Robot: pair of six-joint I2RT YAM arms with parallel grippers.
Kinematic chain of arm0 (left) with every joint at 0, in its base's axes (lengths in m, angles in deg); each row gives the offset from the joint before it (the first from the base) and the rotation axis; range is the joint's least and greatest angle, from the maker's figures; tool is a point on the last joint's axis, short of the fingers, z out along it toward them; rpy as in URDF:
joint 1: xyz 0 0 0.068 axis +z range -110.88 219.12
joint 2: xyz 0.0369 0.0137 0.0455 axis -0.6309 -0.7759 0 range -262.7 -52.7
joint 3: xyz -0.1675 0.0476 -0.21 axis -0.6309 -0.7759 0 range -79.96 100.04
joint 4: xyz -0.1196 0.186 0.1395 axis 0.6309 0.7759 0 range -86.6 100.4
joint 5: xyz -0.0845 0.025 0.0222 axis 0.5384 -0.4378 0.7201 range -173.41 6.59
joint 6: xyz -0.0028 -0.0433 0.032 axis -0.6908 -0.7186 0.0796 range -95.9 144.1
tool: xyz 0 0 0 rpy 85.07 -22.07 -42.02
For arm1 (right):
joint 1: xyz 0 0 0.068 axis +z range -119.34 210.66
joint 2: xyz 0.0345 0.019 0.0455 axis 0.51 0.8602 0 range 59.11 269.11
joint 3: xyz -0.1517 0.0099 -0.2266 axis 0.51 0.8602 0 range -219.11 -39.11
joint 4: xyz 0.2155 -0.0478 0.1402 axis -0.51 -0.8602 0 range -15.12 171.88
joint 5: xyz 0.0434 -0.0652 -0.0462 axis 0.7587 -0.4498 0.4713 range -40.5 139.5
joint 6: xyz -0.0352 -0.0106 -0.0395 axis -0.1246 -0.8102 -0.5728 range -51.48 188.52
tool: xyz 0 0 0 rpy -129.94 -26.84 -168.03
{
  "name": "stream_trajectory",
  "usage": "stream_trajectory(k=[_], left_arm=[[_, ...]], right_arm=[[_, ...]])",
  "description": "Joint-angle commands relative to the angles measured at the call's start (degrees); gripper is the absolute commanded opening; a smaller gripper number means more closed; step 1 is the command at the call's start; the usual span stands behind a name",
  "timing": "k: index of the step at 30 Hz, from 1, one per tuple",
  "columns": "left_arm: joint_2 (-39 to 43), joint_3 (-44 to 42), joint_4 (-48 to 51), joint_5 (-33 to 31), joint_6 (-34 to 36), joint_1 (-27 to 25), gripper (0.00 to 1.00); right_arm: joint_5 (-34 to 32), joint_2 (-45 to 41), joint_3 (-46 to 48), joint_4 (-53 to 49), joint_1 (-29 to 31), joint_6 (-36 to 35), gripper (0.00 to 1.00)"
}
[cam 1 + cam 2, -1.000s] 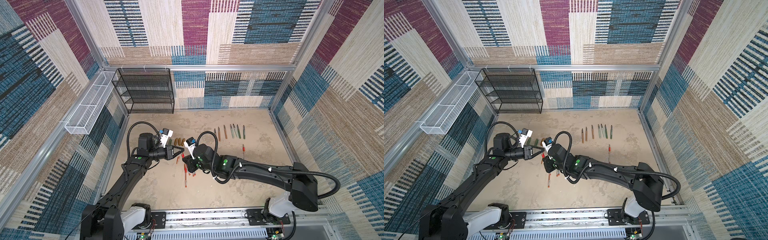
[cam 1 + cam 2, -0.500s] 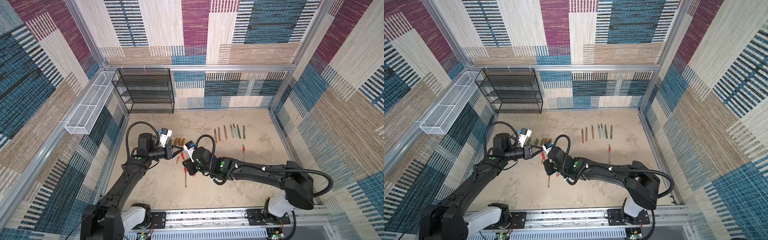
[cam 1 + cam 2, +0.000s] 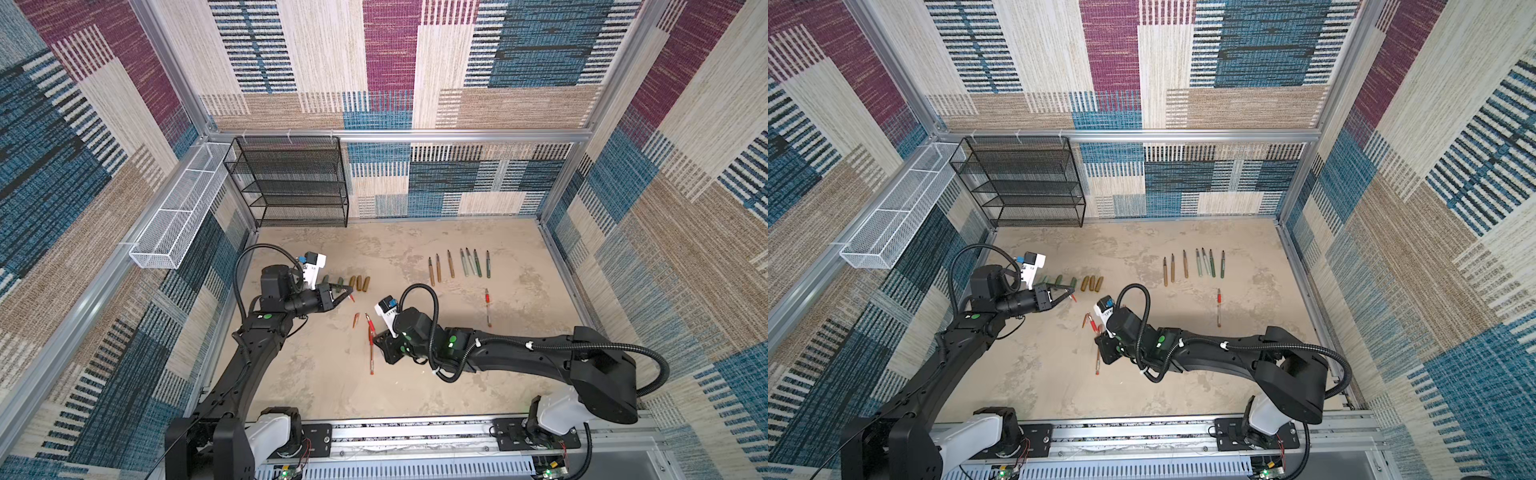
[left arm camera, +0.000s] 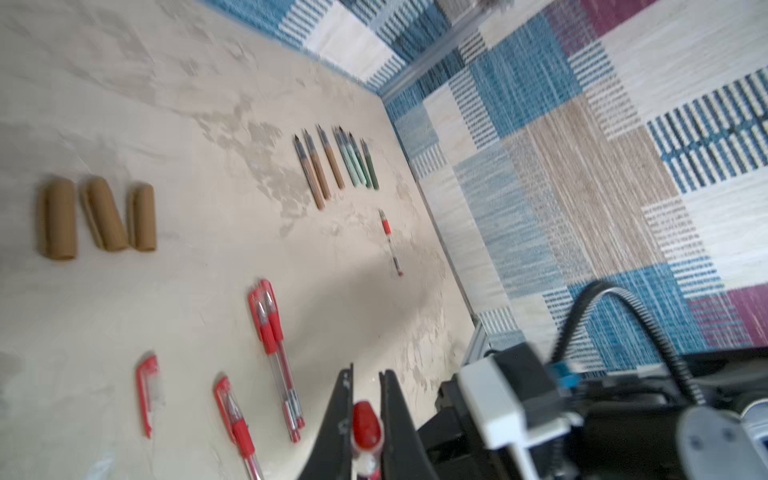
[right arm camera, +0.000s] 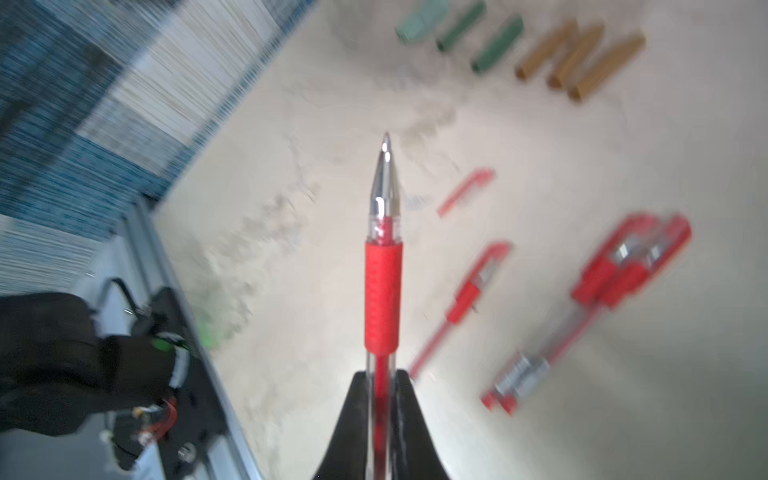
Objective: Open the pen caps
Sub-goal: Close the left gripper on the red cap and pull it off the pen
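Cap and pen parted: we see the left tool [image 4: 366, 372] clenched on a red cap [image 4: 366, 424], its rounded end showing between the two black fingers [image 4: 338, 415], while the right tool [image 5: 381, 376] grips the clear barrel of a red pen [image 5: 383, 266] whose silver tip stands bare. In both top views the left tool [image 3: 350, 296] hangs at about 9 o'clock over the table [image 3: 415, 399], just on the 6 o'clock side of a row of loose caps. The right tool sits near the table's middle, well apart from it. That row, at about 10 o'clock, holds three brown caps [image 3: 360, 283] side by side, then two green caps [image 5: 496, 45] and a mint cap [image 5: 420, 20] toward its 9 o'clock end. Between the arms lie a loose red cap [image 4: 147, 395], a single capped red pen [image 4: 237, 424] and two more capped red pens [image 4: 272, 332] touching each other. At about 1 o'clock we count seven uncapped pens [image 3: 457, 266] in a neat row, tips toward 12, brown at the 9 o'clock end and green at the 3 o'clock end. A lone red pen [image 3: 487, 307] lies just to their 6 o'clock side. A black wire shelf [image 3: 291, 183] stands against the wall at 11 o'clock.
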Motion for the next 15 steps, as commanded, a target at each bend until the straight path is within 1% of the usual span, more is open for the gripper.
stream_trajectory(k=[1, 3, 6, 11, 15], left_arm=[[-0.1, 1.3, -2.2, -2.1, -2.9, 1.1, 0.00], [-0.2, 1.7, -0.8, -3.2, -1.4, 1.5, 0.00], [-0.7, 1.9, 2.6, -6.0, 3.7, 1.5, 0.00], [-2.1, 3.5, 13.7, -16.4, 15.0, 1.2, 0.00], [-5.4, 5.6, 18.8, -21.8, 20.8, 0.9, 0.00]], right_arm=[[-0.4, -1.8, 2.3, -1.8, 0.3, 2.8, 0.00], [-1.5, -3.4, 3.9, -2.1, 0.3, 3.0, 0.00], [-4.2, -6.1, 4.8, -3.6, 0.3, 3.1, 0.00], [-6.8, -10.3, 5.7, -5.4, -1.0, 4.9, 0.00], [-7.7, -11.7, 5.4, -8.8, -2.8, 7.2, 0.00]])
